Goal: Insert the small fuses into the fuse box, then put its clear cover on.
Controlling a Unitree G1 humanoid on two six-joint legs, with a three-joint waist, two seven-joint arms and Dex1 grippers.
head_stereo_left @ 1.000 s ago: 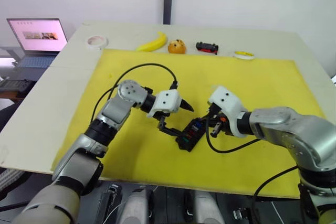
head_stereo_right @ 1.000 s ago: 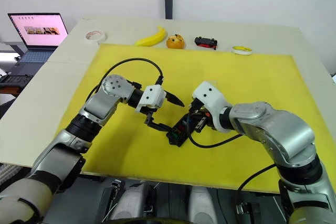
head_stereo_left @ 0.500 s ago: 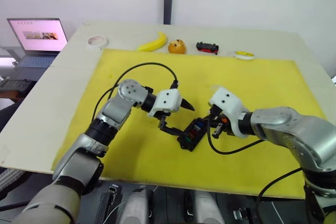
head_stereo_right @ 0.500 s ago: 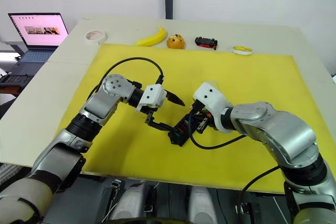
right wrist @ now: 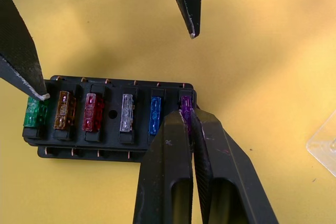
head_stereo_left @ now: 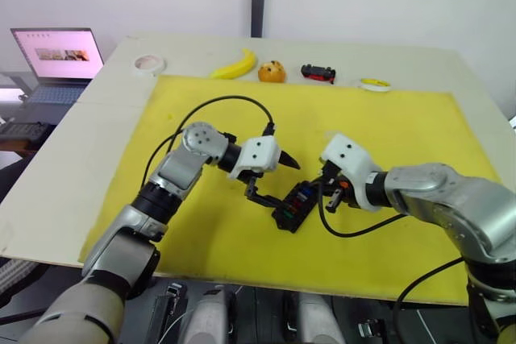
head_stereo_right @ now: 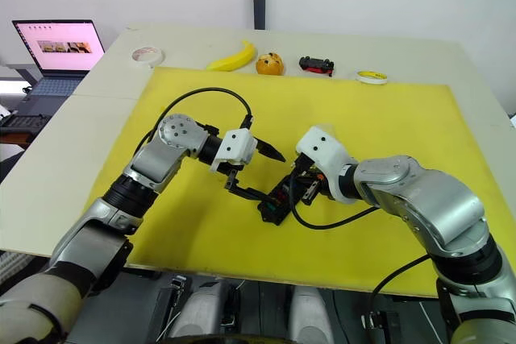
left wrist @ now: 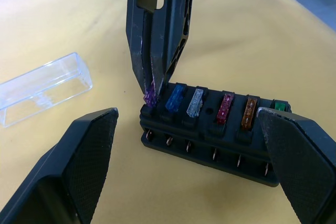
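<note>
The black fuse box (left wrist: 210,139) lies on the yellow mat between both grippers and shows in the head view as a small dark block (head_stereo_left: 293,206). Several small fuses stand in its slots: green (right wrist: 34,114), orange-brown, red, grey and blue. My right gripper (right wrist: 188,115) is shut on the purple fuse (right wrist: 185,104), which sits at the end slot. My left gripper (head_stereo_left: 286,187) is open and straddles the box lengthwise. One of its fingertips (right wrist: 42,94) is by the green fuse. The clear cover (left wrist: 43,87) lies empty on the mat beside the box.
Along the table's far edge stand a white tape roll (head_stereo_left: 150,64), a banana (head_stereo_left: 235,65), an orange fruit (head_stereo_left: 272,72), a black-and-red toy car (head_stereo_left: 318,73) and a yellow ring (head_stereo_left: 374,84). A laptop (head_stereo_left: 59,54) sits beyond the far left corner.
</note>
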